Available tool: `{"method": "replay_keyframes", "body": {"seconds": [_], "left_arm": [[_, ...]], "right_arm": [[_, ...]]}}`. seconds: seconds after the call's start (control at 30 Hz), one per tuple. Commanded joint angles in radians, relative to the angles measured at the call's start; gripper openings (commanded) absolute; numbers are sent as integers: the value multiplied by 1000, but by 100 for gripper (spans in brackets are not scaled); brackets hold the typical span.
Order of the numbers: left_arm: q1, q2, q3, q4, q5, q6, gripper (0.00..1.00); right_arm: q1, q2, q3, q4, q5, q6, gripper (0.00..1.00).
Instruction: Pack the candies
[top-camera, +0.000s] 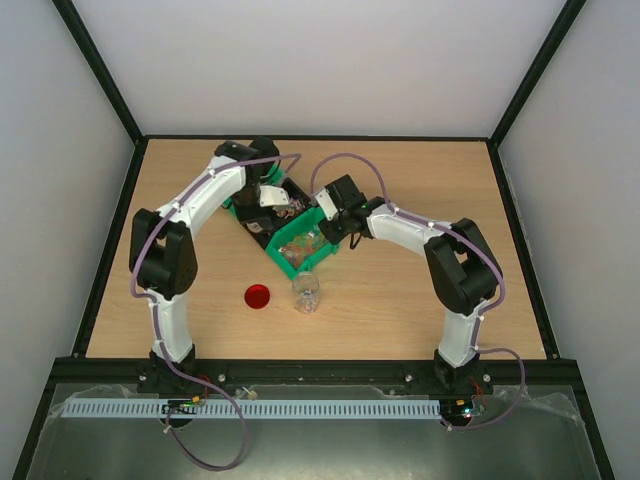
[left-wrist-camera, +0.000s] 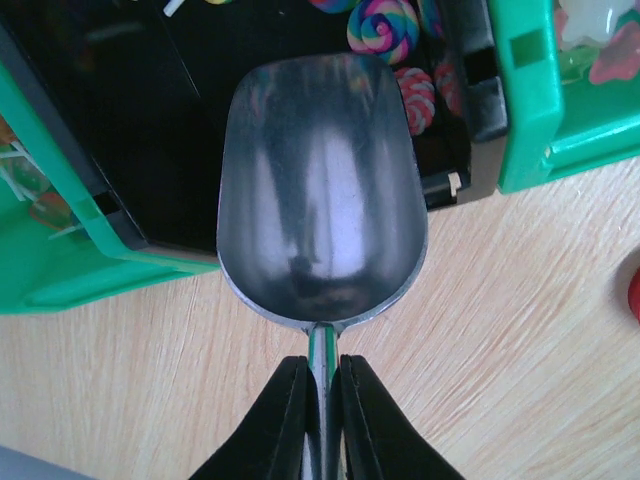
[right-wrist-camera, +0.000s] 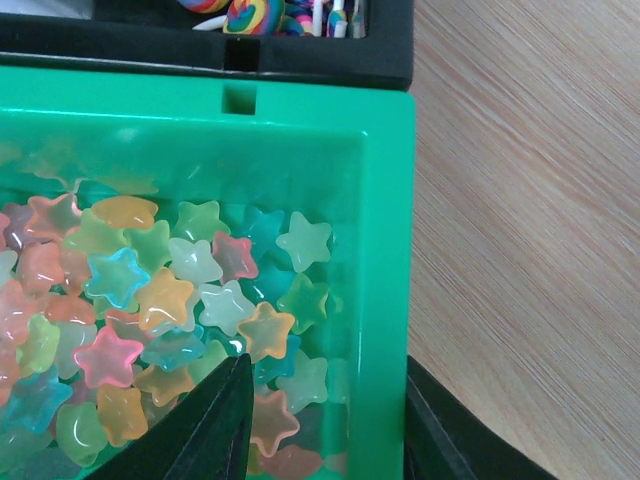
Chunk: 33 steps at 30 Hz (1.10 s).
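My left gripper (left-wrist-camera: 323, 365) is shut on the thin handle of a silver metal scoop (left-wrist-camera: 320, 190). The scoop is empty and hangs over the near edge of a black bin (left-wrist-camera: 150, 120). That bin holds swirl lollipop candies (left-wrist-camera: 383, 28). In the top view the left gripper (top-camera: 262, 200) is over the bins. My right gripper (right-wrist-camera: 325, 365) is open and straddles the right wall of a green bin (right-wrist-camera: 385, 250), one finger inside, one outside. The bin is full of small star-shaped candies (right-wrist-camera: 165, 300) in pink, orange, green, blue and white.
A clear jar (top-camera: 306, 292) stands upright in front of the green bin (top-camera: 290, 262), with a red lid (top-camera: 257, 296) to its left. A second green bin (left-wrist-camera: 60, 270) sits left of the black one. Bare wooden table (top-camera: 440, 180) surrounds the bins.
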Motion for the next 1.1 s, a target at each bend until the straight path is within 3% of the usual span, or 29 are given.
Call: {"method": "replay_keyframes", "body": {"seconds": [0.0, 0.27, 0.53, 0.83, 1.07], "left_arm": [[-1, 30, -74, 26, 127, -7, 2], [5, -51, -322, 341, 299, -33, 2], [28, -161, -540, 642, 485, -117, 2], [76, -212, -632, 868, 632, -258, 2], [161, -333, -739, 921, 686, -240, 2]], "right_arm": [[8, 7, -7, 11, -2, -14, 37], [8, -4, -31, 31, -29, -36, 21], [8, -7, -34, 31, -29, -47, 18], [8, -12, -34, 30, -9, -48, 15], [4, -21, -25, 30, 25, -33, 10]]}}
